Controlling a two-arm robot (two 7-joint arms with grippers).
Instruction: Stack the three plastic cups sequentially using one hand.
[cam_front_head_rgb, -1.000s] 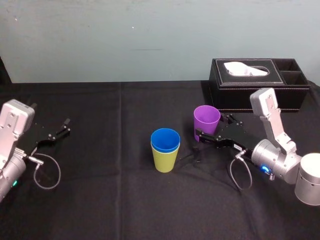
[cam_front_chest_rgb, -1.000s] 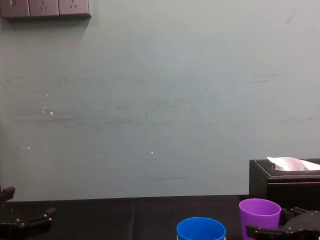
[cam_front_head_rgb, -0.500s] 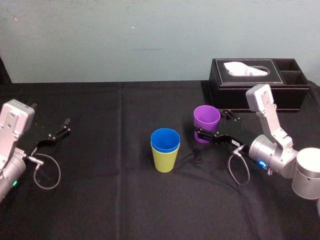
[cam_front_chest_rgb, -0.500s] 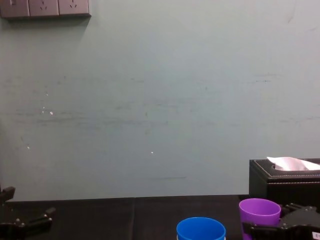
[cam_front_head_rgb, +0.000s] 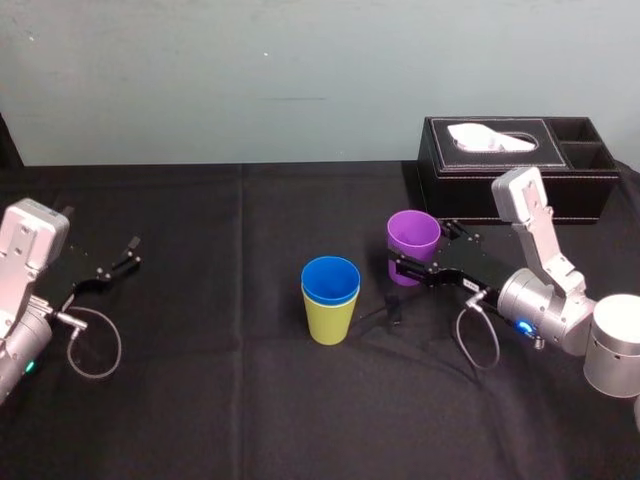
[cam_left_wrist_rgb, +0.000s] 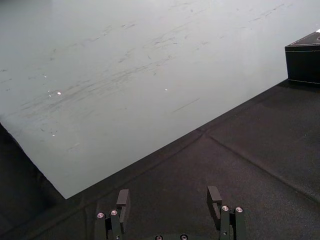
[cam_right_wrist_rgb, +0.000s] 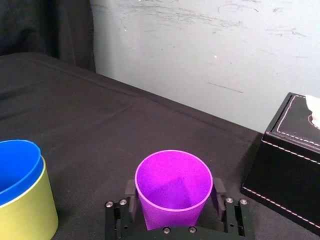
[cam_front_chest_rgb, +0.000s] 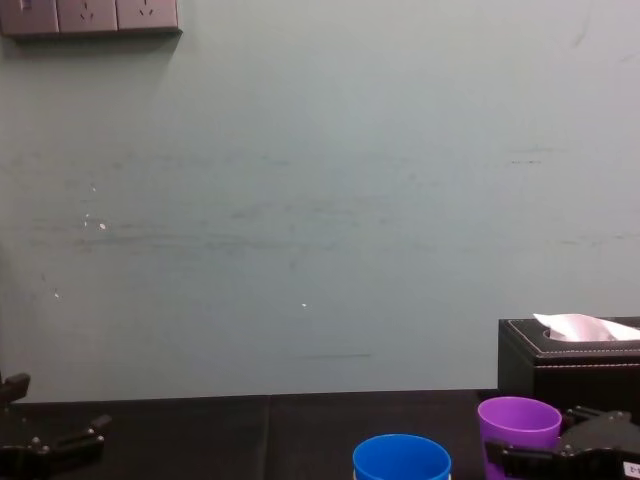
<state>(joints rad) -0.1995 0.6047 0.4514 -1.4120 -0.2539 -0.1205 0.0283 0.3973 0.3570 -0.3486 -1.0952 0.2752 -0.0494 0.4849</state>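
Two cups done: I find blue cup (cam_front_head_rgb: 331, 279) nested in yellow-green cup (cam_front_head_rgb: 329, 322), mid-table. Outstanding: purple cup (cam_front_head_rgb: 413, 240), just right of them, between right gripper's closing fingers. Left gripper (cam_left_wrist_rgb: 167, 200) parked, released.

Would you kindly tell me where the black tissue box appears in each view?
Head view: the tissue box, far right, near the wall.
Chest view: lower right, behind the purple cup.
Right wrist view: beside the purple cup, farther off.
Left wrist view: one corner at the picture's edge.
Shared landmark: the pale wall above the black cloth.
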